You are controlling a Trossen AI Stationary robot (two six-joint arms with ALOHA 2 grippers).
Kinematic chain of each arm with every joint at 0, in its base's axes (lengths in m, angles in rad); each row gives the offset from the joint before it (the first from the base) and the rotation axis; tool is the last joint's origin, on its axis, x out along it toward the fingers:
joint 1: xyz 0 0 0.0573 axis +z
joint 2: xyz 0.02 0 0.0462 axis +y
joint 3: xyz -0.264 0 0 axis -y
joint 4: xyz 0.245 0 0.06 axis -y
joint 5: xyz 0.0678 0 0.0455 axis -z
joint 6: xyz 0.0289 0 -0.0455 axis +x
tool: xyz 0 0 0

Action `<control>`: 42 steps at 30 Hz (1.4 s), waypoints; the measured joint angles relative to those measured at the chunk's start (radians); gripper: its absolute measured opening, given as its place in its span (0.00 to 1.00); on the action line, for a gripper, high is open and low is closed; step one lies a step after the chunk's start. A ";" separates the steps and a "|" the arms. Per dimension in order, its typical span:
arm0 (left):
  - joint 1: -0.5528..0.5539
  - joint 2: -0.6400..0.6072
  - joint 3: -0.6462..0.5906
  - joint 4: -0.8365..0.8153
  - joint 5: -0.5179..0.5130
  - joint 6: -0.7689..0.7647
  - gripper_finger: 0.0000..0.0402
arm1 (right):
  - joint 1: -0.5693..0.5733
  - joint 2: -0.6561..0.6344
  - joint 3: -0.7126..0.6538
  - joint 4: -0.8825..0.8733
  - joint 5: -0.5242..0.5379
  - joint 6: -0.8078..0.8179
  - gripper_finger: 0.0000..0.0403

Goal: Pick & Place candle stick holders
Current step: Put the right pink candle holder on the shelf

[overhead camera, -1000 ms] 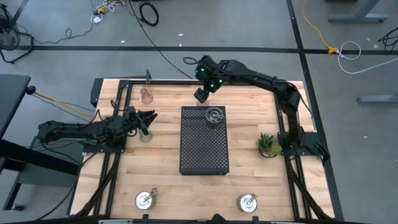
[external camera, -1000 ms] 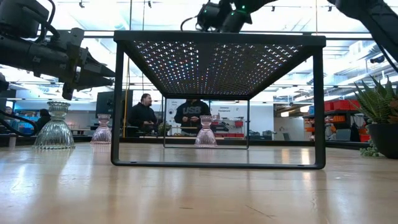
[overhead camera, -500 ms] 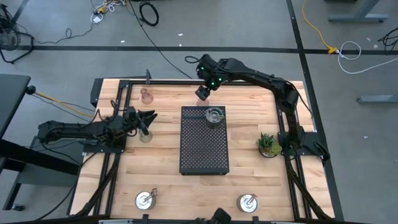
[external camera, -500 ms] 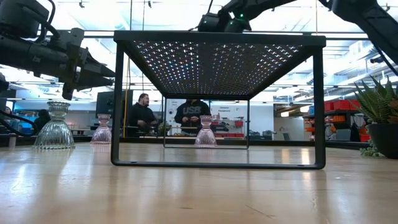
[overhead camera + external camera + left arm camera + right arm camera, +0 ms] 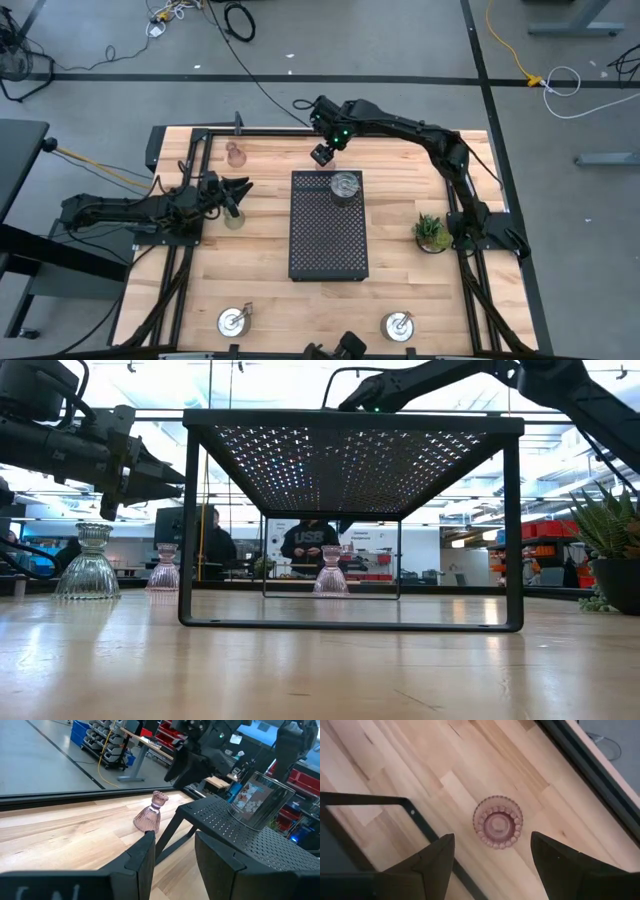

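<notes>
Concrete floor with loose cables surrounds a wooden bench (image 5: 260, 290) in the high view. Black perforated tray (image 5: 328, 240) stands on legs at frame centre, with one silver holder (image 5: 345, 186) on its upper right part.

Right hand (image 5: 322, 154) hovers just above the tray's top edge, upper centre of the frame. Its wrist view looks straight down on a pink glass holder (image 5: 498, 822) standing on the wood between the two fingers (image 5: 437, 857), which are spread apart and grasp nothing. A tray leg runs just beside the holder.

Left hand (image 5: 240, 189) sits at left of centre, partly open and empty, beside a greenish glass holder (image 5: 234, 218). In the low view that holder (image 5: 90, 564) stands at far left, under the left arm.

Another pink holder (image 5: 235, 153) stands near the bench's upper left corner. Two more silver holders sit along the lower edge, one lower left (image 5: 234, 321), one lower right (image 5: 398, 326).

Potted plant (image 5: 431, 232) stands at right of the tray, near the right arm's base.

Low view: a person (image 5: 312, 548) stands behind the bench in the room beyond, seen under the tray.
</notes>
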 joint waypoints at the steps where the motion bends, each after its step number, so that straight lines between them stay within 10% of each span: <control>1: 0.000 0.000 0.000 0.000 0.000 0.000 0.35 | 0.000 0.005 0.000 -0.002 0.000 0.000 0.65; 42: 0.000 0.000 0.000 -0.003 0.000 0.001 0.35 | 0.000 0.054 0.001 0.009 0.025 -0.034 0.65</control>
